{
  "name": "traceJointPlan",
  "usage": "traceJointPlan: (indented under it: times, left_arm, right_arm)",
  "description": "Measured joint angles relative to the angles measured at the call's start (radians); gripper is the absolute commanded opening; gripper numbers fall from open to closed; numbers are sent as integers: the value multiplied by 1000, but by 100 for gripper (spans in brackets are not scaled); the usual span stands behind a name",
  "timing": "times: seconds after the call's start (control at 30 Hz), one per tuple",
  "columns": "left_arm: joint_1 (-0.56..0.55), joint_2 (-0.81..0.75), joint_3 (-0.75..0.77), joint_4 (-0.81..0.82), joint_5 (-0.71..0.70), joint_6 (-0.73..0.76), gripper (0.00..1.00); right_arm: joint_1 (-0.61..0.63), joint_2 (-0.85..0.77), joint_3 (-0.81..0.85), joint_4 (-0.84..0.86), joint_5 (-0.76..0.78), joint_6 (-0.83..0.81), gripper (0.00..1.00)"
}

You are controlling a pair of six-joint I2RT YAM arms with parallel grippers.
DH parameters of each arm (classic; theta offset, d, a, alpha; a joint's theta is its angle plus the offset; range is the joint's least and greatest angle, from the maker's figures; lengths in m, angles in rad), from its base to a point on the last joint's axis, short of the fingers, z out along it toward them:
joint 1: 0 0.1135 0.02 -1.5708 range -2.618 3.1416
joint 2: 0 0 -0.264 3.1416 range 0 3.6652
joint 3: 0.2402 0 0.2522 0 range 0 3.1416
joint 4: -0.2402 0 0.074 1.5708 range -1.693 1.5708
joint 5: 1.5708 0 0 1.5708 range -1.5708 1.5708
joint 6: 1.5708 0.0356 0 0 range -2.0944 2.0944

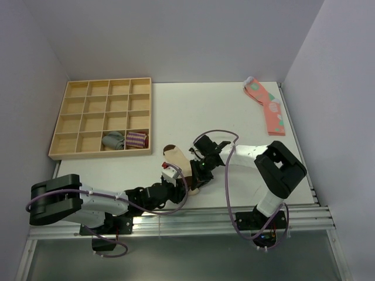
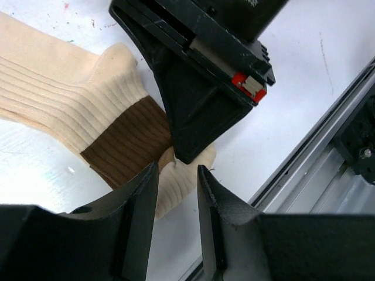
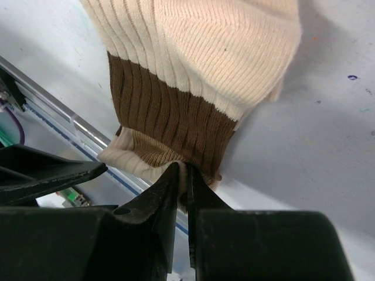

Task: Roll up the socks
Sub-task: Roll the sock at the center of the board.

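Note:
The beige socks (image 1: 177,157) lie stacked on the white table near the front edge, dark toe pointing away. In the left wrist view the socks (image 2: 58,99) show a brown cuff band (image 2: 132,146) and a cream end. My right gripper (image 3: 186,171) is shut on that cuff end of the socks (image 3: 222,52), just below the brown band (image 3: 170,117); in the top view it (image 1: 197,174) sits over the near end. My left gripper (image 2: 177,170) is open, its tips on either side of the cream cuff edge, right beside the right gripper's finger (image 2: 193,111). It shows in the top view (image 1: 187,182).
A wooden compartment tray (image 1: 99,88) stands at the back left, holding a grey sock roll (image 1: 114,140) and a purple-striped roll (image 1: 136,140). Pink socks with green spots (image 1: 266,105) lie at the back right. A metal rail (image 1: 234,211) runs along the table's front edge, close to the grippers.

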Motion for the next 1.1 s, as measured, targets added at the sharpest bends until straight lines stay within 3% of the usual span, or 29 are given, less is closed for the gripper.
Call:
traceJointPlan:
  times: [1.1]
  left_arm:
    - [-7, 182, 5, 120, 45, 32, 37]
  right_arm:
    - [-24, 57, 37, -42, -60, -52, 8]
